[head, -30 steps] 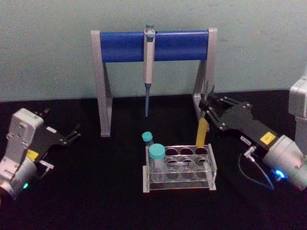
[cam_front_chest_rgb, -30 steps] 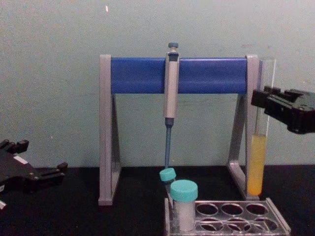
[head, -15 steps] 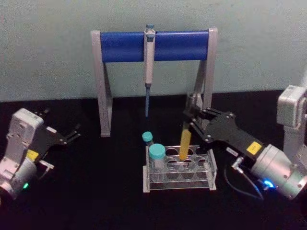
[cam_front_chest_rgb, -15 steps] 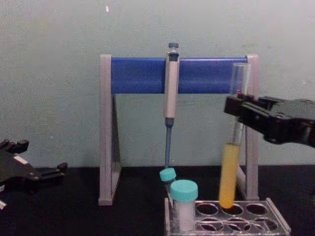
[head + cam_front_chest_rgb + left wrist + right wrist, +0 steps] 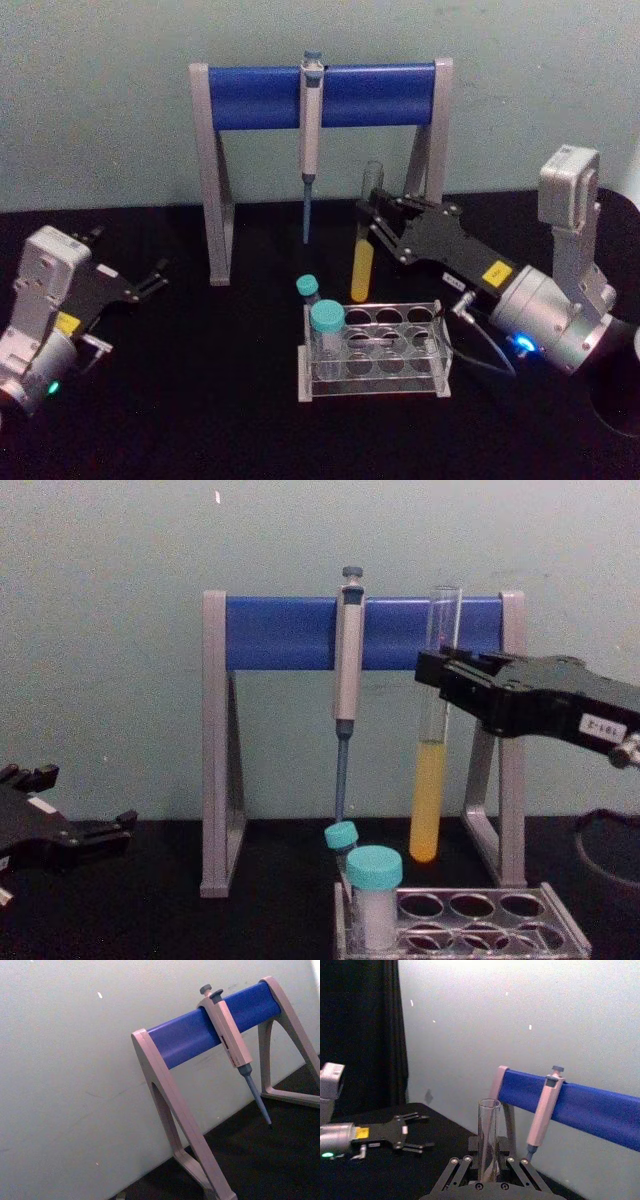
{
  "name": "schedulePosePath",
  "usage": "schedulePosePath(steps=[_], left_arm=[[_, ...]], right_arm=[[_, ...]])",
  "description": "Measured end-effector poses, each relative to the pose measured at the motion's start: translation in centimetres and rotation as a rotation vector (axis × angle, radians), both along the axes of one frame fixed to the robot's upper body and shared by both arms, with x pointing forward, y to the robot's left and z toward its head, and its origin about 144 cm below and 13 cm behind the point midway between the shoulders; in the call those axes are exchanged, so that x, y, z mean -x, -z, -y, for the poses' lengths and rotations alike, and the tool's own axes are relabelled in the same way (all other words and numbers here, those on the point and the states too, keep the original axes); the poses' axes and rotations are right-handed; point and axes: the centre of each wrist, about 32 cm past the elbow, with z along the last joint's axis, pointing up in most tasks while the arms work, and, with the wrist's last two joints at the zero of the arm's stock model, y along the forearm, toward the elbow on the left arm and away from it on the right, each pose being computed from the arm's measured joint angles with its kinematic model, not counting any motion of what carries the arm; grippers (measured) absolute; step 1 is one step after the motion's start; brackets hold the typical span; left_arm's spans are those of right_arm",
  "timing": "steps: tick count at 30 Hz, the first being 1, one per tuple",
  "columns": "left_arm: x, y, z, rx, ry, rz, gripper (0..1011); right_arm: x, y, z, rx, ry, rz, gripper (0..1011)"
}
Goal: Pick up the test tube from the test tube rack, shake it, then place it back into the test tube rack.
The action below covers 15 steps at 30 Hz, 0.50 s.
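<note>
The test tube [image 5: 362, 262] is a slim clear glass tube with yellow-orange liquid in its lower part. It hangs nearly upright in the air, gripped on its clear upper part by my right gripper [image 5: 373, 220], which is shut on it. In the chest view the test tube [image 5: 431, 780] has its bottom clear above the test tube rack [image 5: 470, 923], left of the rack's middle. The right wrist view looks along the glass tube [image 5: 488, 1135] held between the fingers. The clear test tube rack [image 5: 375, 385] stands on the black table. My left gripper [image 5: 150, 280] rests open at the far left.
A grey-and-blue pipette stand [image 5: 320, 95] with a hanging pipette [image 5: 311, 130] rises just behind the rack. Two teal-capped white tubes [image 5: 326, 325] fill the rack's left end. A dark cable loops at the right edge.
My right gripper has carried the test tube leftward and higher, from over the rack's right holes to above its left-middle part. The left arm stayed still.
</note>
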Motion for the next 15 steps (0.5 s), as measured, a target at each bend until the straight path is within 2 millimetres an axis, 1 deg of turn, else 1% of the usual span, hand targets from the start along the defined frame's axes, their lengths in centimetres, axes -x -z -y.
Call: schedulePosePath(steps=[6, 15], left_arm=[[0.00, 0.00, 0.00, 0.000, 0.000, 0.000, 1001], [0.00, 0.00, 0.00, 0.000, 0.000, 0.000, 1001]], right_arm=[[-0.91, -0.12, 0.20, 0.008, 0.036, 0.006, 229], [-0.85, -0.15, 0.81, 0.007, 0.077, 0.006, 229]])
